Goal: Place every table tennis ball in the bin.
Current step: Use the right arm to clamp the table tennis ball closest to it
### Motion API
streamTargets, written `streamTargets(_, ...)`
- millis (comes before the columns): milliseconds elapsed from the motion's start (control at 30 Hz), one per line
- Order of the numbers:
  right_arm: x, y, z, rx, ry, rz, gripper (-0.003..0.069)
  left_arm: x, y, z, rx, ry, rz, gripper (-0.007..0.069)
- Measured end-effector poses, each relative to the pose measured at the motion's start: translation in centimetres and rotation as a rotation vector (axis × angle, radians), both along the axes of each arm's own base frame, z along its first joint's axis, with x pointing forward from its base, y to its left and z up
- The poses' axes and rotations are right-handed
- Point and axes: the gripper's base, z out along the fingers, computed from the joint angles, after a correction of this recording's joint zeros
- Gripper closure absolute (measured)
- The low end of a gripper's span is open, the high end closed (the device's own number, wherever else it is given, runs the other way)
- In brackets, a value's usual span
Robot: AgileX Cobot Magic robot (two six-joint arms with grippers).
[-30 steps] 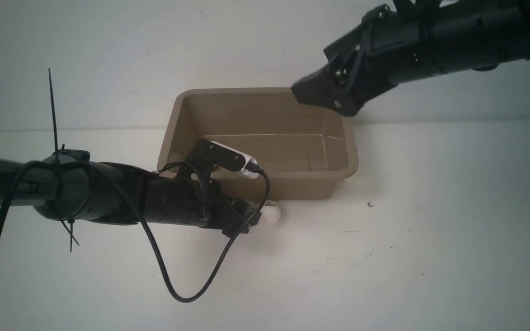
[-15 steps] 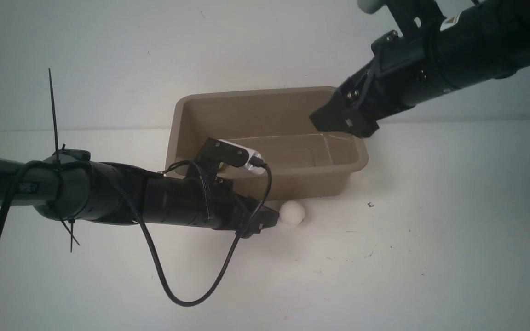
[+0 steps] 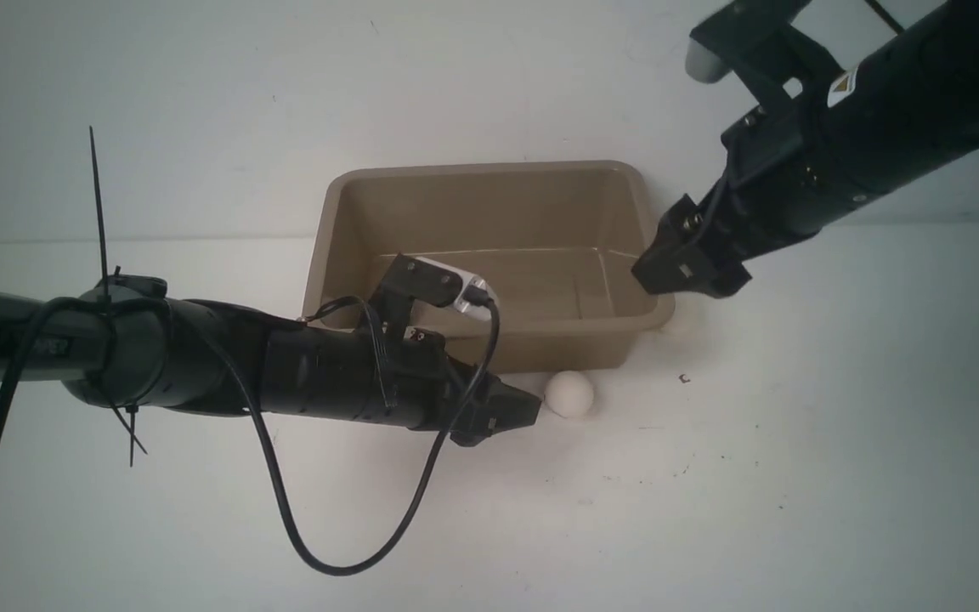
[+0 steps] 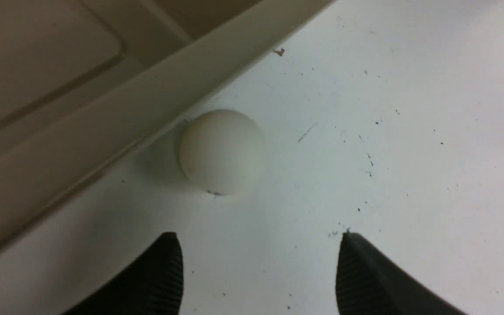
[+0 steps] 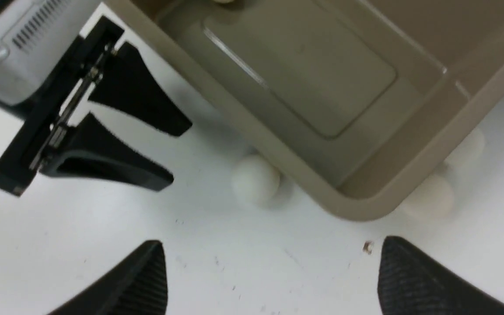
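Observation:
The taupe bin (image 3: 489, 212) stands at the back centre. One table tennis ball (image 3: 568, 393) lies on the table against its near wall, also in the left wrist view (image 4: 221, 151) and right wrist view (image 5: 255, 179). My left gripper (image 3: 525, 412) is open and empty, low over the table, just short of that ball (image 4: 258, 245). My right gripper (image 3: 681, 276) is open and empty beside the bin's right end (image 5: 274, 251). Two more balls (image 5: 431, 199) (image 5: 468, 146) lie outside the bin's right corner, blurred. The bin's rim (image 5: 234, 107) shows there too.
The white wall stands right behind the bin. A cable loop (image 3: 328, 561) hangs from my left arm over the table. A small dark speck (image 3: 684, 378) lies right of the near ball. My left gripper (image 5: 177, 153) shows in the right wrist view.
The near ball rolled right along the bin's front and my left gripper followed it. My right gripper came down from the bin's back right corner to its right end. The bin shifted slightly right.

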Motion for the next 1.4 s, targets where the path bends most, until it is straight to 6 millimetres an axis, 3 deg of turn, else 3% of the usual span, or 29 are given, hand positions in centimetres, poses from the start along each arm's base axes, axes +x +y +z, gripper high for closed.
streamTargets(167,-0.2,-0.3,-0.3,-0.029,0.029,-0.018,0.0071,-0.4,0.0,-0.3,0.02,0.039,-0.031,0.0197)
streamTargets(367,-0.5,-0.5,-1.9,-0.061,0.108,-0.03,0.0071,-1.5,-1.3,0.1,-0.041,0.085,-0.113,0.0197)
streamTargets(467,-0.5,-0.6,-3.6,-0.081,0.144,-0.036,0.0071,-2.4,-2.5,0.6,-0.072,0.091,-0.171,0.0197)
streamTargets(600,-0.2,-0.5,-4.3,-0.08,0.123,-0.047,0.0071,-2.8,-3.0,1.9,-0.082,0.058,-0.196,0.0197)
streamTargets(767,0.0,-0.5,-4.2,-0.068,0.1,-0.059,0.0071,-3.3,-2.9,6.8,-0.138,-0.101,-0.185,0.0197)
streamTargets(800,0.0,-0.5,-4.2,-0.067,0.1,-0.06,0.0071,-3.4,-2.9,7.0,-0.142,-0.106,-0.184,0.0197)
streamTargets(867,0.1,-0.6,-4.2,-0.065,0.106,-0.077,0.0071,-3.8,-2.5,9.8,-0.152,-0.204,-0.159,0.0197)
streamTargets(1100,0.7,-1.6,-4.7,-0.03,0.147,-0.138,0.0071,-5.1,-0.2,15.8,-0.029,-0.455,-0.006,0.0197)
streamTargets(1267,1.6,-0.9,-6.7,0.02,0.223,-0.147,0.0071,-6.2,1.2,18.9,0.03,-0.579,0.086,0.0197)
streamTargets(1400,2.5,-0.2,-9.2,0.044,0.298,-0.142,0.0071,-6.7,1.9,20.0,0.047,-0.623,0.132,0.0186)
